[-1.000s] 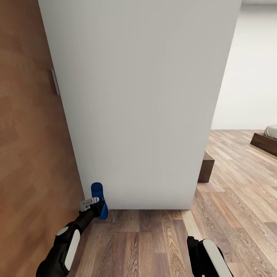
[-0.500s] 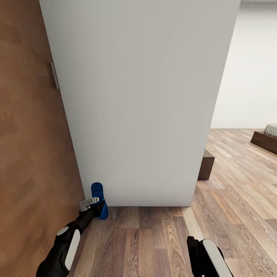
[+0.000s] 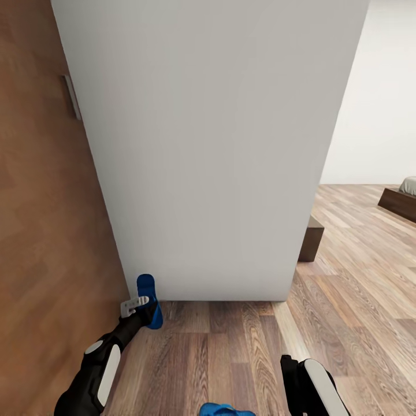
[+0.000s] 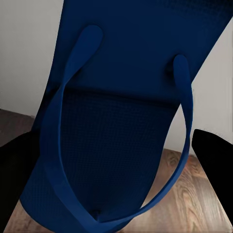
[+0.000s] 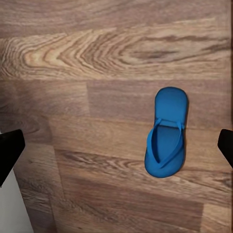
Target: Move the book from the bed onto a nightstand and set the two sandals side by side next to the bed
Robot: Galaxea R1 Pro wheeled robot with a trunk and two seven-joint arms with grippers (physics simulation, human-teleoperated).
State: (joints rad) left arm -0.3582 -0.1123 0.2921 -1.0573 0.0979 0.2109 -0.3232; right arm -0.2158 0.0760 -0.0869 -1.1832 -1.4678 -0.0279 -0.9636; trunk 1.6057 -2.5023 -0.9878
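since the earlier frame a second bright blue flip-flop (image 3: 226, 411) is being revealed on the plank floor (image 3: 242, 341). its twin (image 3: 148, 300) is being clamped by the left gripper (image 3: 137, 304); the right gripper's (image 5: 116, 145) fingers are being held wide, empty, and should be lowered squarely over it.

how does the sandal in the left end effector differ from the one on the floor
The held sandal is off the floor, gripped by the left end effector and standing on end near the white wall; the floor sandal lies flat, strap side up, on the wood planks, untouched. The held one looks dark navy in the left wrist view, the floor one brighter blue. Both are blue flip-flops of the same shape.
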